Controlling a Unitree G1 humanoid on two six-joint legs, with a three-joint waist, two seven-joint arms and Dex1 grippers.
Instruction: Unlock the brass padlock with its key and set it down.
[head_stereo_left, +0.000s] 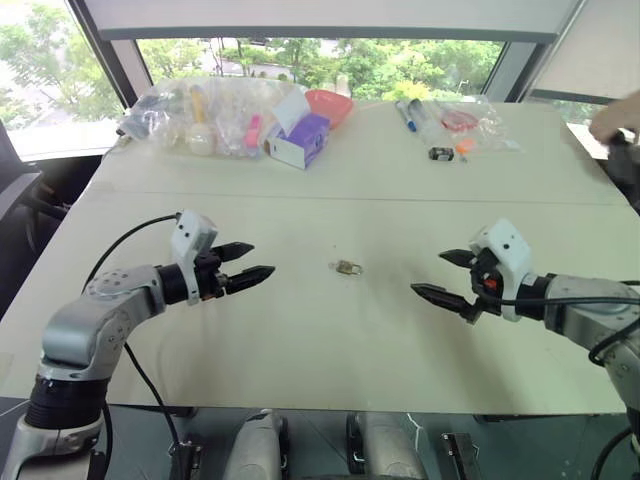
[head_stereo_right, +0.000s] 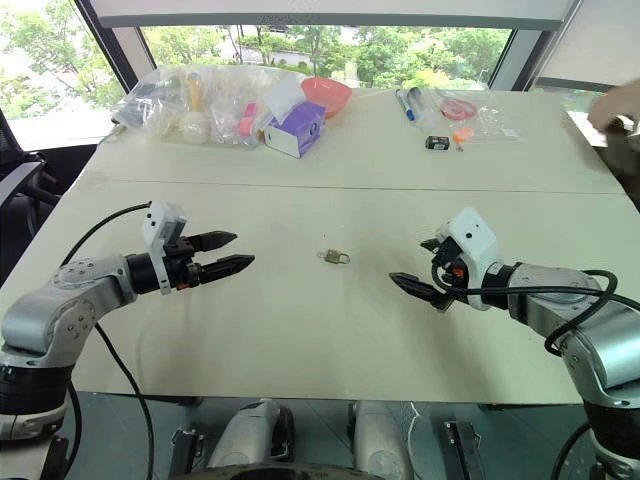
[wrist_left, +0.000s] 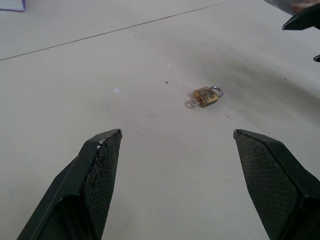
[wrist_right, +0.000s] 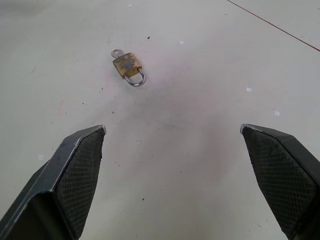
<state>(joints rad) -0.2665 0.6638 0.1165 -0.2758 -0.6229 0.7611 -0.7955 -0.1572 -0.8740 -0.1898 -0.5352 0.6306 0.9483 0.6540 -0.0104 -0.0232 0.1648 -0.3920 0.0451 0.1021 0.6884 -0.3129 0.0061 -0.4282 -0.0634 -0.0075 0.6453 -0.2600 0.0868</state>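
Observation:
The brass padlock (head_stereo_left: 348, 267) lies flat on the white table (head_stereo_left: 330, 340), midway between my two grippers. A small silvery key (wrist_right: 116, 52) sticks out of its base, and its grey shackle (wrist_right: 135, 79) looks closed. My left gripper (head_stereo_left: 250, 262) hovers to its left, open and empty, pointing toward it. My right gripper (head_stereo_left: 448, 274) hovers to its right, also open with nothing between its fingers. In the wrist views the padlock (wrist_left: 206, 95) sits ahead of the spread fingertips (wrist_left: 102, 160), apart from them.
At the table's far side stand clear bags of items (head_stereo_left: 200, 115), a purple-and-white box (head_stereo_left: 298, 140), a red bowl (head_stereo_left: 328, 105), markers (head_stereo_left: 405, 113) and a small black object with an orange piece (head_stereo_left: 448, 152). A person's hand (head_stereo_left: 618, 115) shows at the far right.

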